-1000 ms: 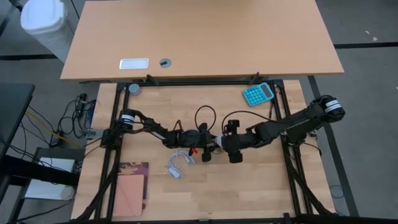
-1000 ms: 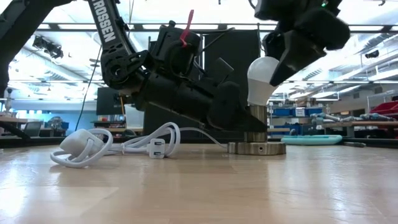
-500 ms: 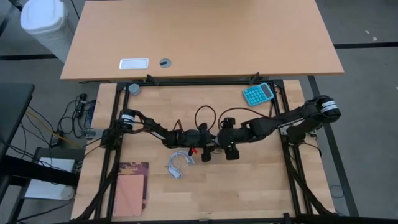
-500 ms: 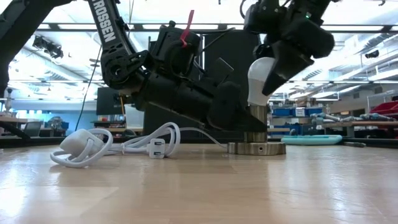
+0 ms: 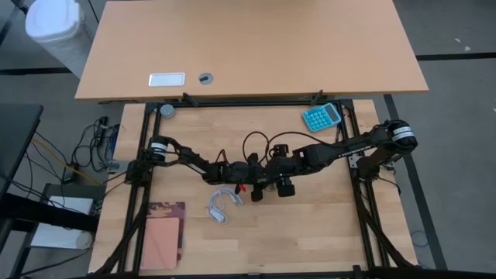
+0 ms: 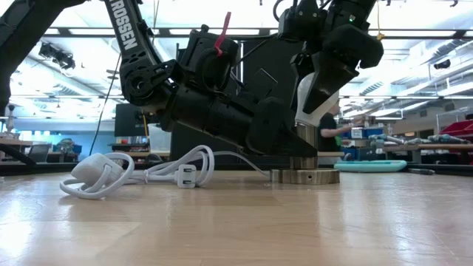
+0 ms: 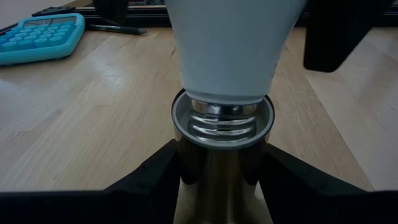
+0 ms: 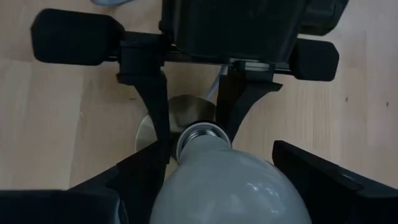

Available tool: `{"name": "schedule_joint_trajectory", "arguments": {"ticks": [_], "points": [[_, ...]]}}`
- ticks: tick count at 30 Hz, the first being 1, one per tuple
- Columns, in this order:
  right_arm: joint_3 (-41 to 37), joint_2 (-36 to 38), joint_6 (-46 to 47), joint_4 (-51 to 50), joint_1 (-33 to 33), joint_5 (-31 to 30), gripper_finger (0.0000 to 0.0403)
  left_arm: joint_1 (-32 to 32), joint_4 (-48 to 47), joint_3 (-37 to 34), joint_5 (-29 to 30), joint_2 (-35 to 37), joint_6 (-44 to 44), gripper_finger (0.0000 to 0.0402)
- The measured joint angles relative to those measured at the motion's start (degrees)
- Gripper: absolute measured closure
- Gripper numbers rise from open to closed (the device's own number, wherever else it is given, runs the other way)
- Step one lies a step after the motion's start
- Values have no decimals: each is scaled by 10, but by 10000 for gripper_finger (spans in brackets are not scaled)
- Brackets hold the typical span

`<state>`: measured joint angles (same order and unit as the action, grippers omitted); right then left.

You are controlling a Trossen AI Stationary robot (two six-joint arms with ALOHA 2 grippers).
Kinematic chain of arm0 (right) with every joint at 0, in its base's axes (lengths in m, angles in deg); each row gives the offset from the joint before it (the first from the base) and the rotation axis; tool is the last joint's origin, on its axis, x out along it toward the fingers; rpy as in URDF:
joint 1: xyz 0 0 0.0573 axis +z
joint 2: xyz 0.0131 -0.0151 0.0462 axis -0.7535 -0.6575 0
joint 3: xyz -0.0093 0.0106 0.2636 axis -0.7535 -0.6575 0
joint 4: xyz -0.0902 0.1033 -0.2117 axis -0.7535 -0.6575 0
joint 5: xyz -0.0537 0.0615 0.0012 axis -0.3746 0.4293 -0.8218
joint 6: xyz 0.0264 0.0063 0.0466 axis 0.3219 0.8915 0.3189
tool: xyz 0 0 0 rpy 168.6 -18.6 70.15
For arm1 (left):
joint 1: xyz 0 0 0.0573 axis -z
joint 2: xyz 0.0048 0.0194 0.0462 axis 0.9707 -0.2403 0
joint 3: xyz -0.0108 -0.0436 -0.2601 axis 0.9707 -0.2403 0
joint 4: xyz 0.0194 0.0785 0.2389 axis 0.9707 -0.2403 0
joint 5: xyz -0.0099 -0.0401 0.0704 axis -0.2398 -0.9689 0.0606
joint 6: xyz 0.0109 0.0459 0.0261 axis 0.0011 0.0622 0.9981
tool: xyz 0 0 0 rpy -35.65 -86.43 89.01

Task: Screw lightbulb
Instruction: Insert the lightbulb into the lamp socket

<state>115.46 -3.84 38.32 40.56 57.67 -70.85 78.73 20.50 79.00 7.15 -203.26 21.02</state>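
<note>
The white lightbulb (image 6: pixel 303 107) stands upright with its silvery screw cap (image 7: pixel 222 117) in the metal socket (image 6: pixel 304 175), whose round base sits on the table. My left gripper (image 5: pixel 260 180) is shut on the socket's neck. My right gripper (image 5: pixel 277 177) is above the bulb, pointing down. It has closed on the globe, with one finger (image 8: pixel 146 177) on each side. In the high view the bulb is hidden under the right gripper. My left gripper pinches the socket's metal neck (image 7: pixel 219 165) between its two fingers (image 7: pixel 155 177), just below the rim. The fingers come level from the table's left. The socket stands upright, with its base on the table.
A coiled white cord with a plug (image 5: pixel 222 203) lies to the left, near the left arm, and also shows in the low view (image 6: pixel 140 174). A teal calculator (image 5: pixel 321 117) lies far right. A pink notebook (image 5: pixel 163 236) lies at the near left. A person (image 6: pixel 329 125) shows in the room beyond the table.
My right gripper has moved toward the table's left, from beside the bulb's right side to over its globe, and has closed on it. The bulb and the socket have stayed upright where they were.
</note>
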Motion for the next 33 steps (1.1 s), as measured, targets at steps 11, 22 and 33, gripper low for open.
{"name": "schedule_joint_trajectory", "arguments": {"ticks": [11, 22, 33], "points": [[0, 0, -14, 3, -9, 36, 112, 0, 0, 0, 0, 0, 0, 211], [0, 0, -41, 32, -18, 42, 112, 0, 0, 0, 0, 0, 0, 211], [29, 0, -33, 40, -27, 56, 107, 0, -1, 0, 0, 0, 0, 211]]}}
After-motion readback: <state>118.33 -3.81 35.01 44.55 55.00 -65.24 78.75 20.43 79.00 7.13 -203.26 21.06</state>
